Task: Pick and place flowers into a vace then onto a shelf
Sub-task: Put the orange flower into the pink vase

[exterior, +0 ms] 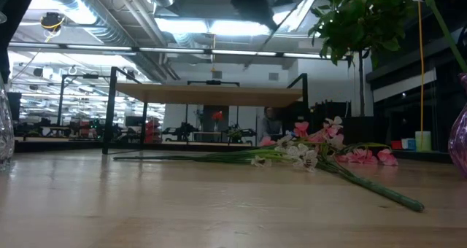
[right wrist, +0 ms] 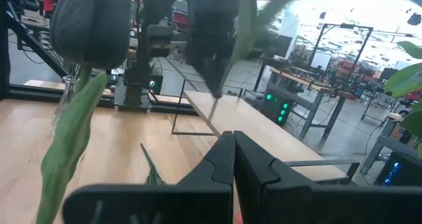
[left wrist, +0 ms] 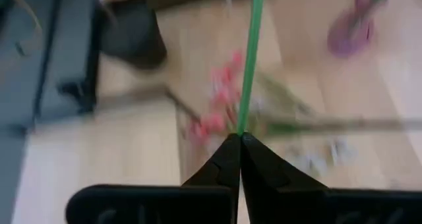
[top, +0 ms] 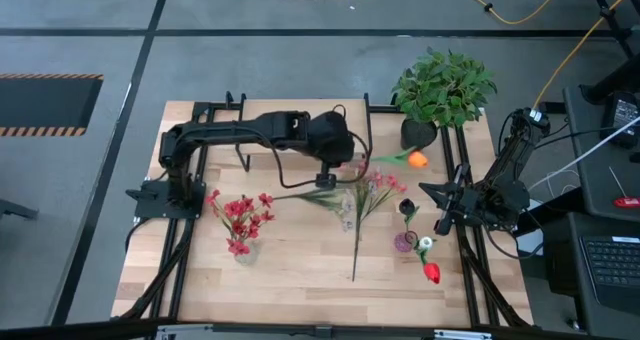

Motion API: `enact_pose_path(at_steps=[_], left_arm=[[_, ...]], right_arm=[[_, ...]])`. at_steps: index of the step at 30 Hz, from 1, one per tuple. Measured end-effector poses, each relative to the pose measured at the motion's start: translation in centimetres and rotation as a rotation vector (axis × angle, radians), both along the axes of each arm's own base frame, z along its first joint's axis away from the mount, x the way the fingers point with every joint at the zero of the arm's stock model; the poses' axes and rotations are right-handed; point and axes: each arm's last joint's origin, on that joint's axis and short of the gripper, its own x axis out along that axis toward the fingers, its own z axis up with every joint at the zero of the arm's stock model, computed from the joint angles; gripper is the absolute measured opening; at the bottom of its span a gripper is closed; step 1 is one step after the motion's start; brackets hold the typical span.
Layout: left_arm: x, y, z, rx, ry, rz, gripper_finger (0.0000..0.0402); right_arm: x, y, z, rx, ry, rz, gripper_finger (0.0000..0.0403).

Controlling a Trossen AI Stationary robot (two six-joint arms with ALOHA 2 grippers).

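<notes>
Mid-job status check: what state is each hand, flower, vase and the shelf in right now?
left hand: shut on a green stem, raised over the table.
green stem: held, off the table.
right hand: shut, empty, at the table's right edge.
pink flowers: lying flat on the table.
red flowers: standing in a clear vase.
purple vase: upright, holding a dark bloom.
shelf: standing upright.

Both arms are black, built of rounded jointed segments with thin black cables looping along them. The left claw (left wrist: pixel 239 140) has two flat, matte black fingers tapering to a point above a wide black crossbar. The right claw (right wrist: pixel 233 137) has the same wedge-shaped black fingers and crossbar.
</notes>
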Motion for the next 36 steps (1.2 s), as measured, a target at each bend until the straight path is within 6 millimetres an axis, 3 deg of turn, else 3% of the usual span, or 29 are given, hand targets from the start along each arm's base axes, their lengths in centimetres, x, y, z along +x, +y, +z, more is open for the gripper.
enact_pose_path(at_steps=[8, 18, 36], left_arm=[[1.5, 0.3, -1.5, -0.027, -0.169, -0.098, 0.0001], [2.7, -1.2, -0.8, -0.023, -0.366, -0.177, 0.0001], [3.8, -1.4, -0.9, -0.044, -0.450, -0.157, 0.0001]], right_arm=[[0.0, 0.0, -0.1, -0.013, 0.008, 0.000, 0.0005], [0.0, 0.2, 0.5, 0.007, -0.051, 0.109, 0.0009], [-0.2, -0.2, 3.2, 0.001, -0.123, 0.129, 0.0089]])
